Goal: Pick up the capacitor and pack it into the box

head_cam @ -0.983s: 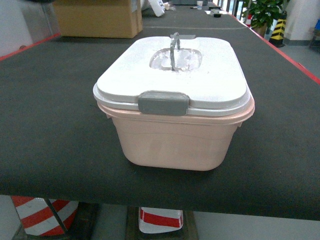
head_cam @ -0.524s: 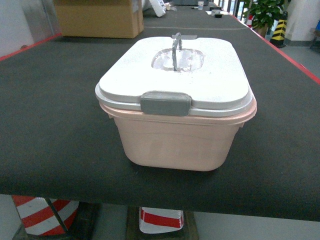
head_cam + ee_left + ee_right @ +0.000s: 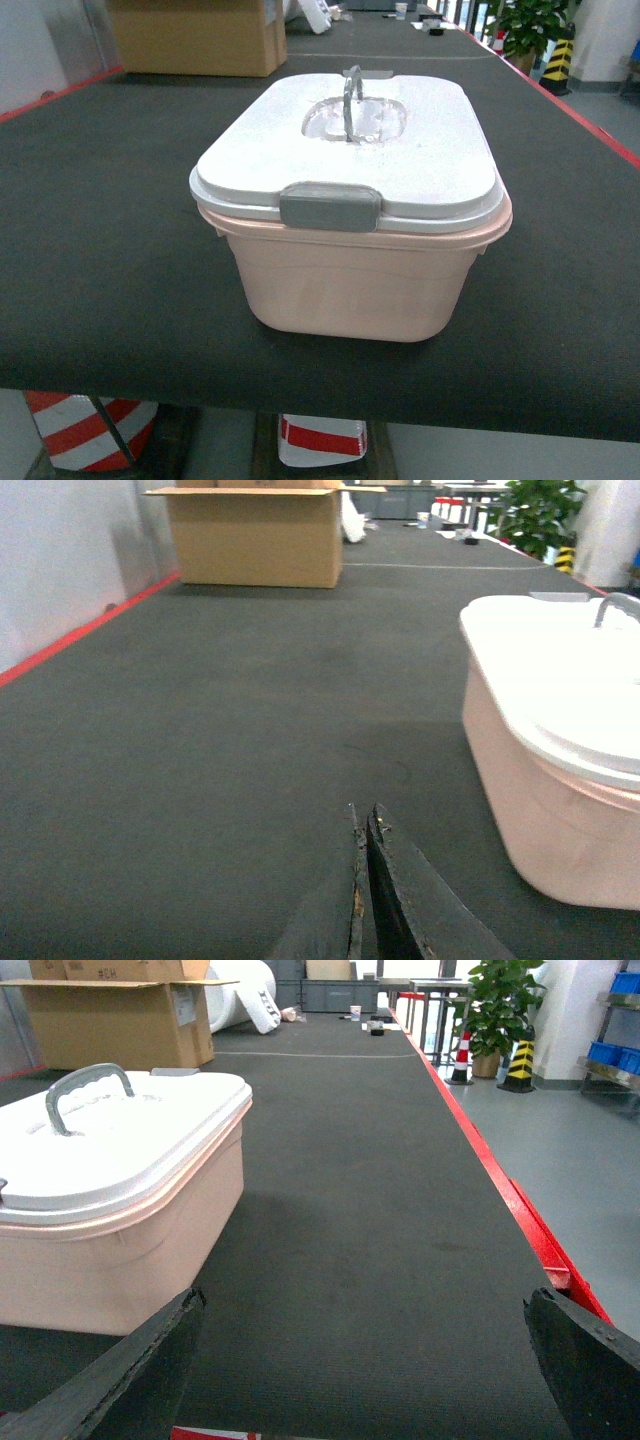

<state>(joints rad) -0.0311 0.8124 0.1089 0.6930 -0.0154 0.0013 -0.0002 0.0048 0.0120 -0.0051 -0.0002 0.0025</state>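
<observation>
The pale pink box stands on the dark table near its front edge, with its white lid on, a grey clip at the front and a grey handle upright on top. No capacitor shows in any view. My left gripper is shut with nothing in it, high over the mat to the left of the box. To the right of the box my right gripper stands wide open and empty. Neither gripper appears in the head view.
A brown cardboard carton stands at the table's far left. Red tape edges the dark table. A potted plant and striped cones stand beyond the right side. Blue bins sit far right.
The head view has shifted very slightly; the box stays where it was with its lid on.
</observation>
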